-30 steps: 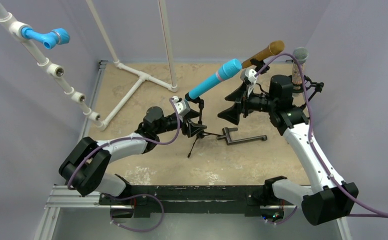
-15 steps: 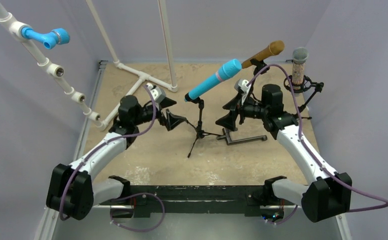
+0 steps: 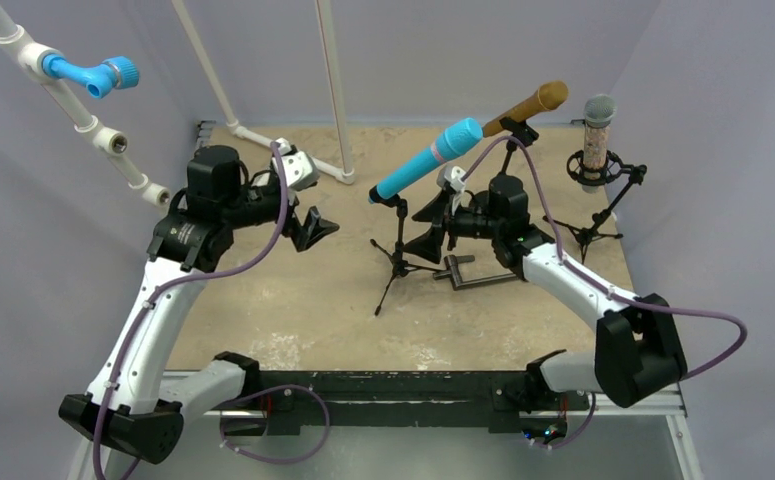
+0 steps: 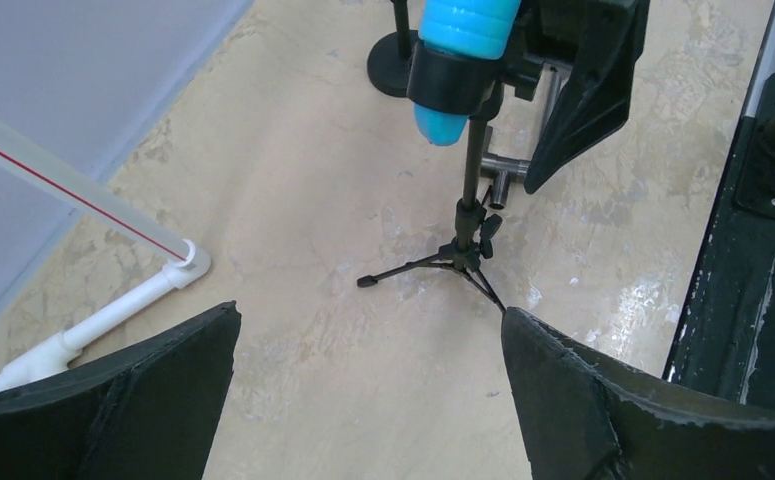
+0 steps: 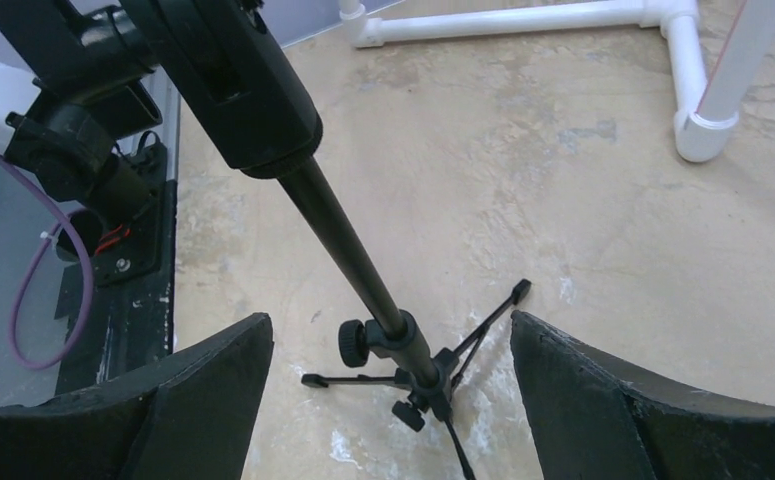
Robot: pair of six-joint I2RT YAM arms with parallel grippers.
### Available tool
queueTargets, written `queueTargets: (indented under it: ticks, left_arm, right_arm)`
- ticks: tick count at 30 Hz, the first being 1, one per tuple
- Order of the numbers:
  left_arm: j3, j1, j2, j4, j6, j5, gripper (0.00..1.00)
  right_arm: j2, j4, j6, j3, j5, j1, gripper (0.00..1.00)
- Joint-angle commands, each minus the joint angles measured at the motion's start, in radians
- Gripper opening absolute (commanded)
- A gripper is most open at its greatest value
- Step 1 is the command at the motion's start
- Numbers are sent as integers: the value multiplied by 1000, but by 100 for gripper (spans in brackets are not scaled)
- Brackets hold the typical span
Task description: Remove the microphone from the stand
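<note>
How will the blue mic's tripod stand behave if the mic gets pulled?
Likely tippy: the stand has a thin pole on short spindly legs, and the blue microphone sits tilted, overhanging them. Probably light, so it may slide or lift. The clip looks snug around the handle, so a pull could drag everything.

Robot lab test cell, plain lilac enclosure walls (image 3: 463, 50), white PVC pipe frame (image 3: 285, 152), black mounting rail (image 3: 393, 385)
</note>
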Motion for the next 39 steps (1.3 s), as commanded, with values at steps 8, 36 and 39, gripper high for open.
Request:
queueTargets:
  ticks: [8, 36, 39]
  left_arm:
    - [350, 0, 108, -129, -4, 48, 100]
    - [738, -325, 492, -104, -54, -16, 100]
    - [738, -328, 494, -105, -52, -14, 100]
  right_arm:
    - [64, 409, 102, -68, 54, 51, 82]
    - [142, 460, 111, -39, 84, 59, 41]
    - [146, 472, 109, -45, 85, 59, 33]
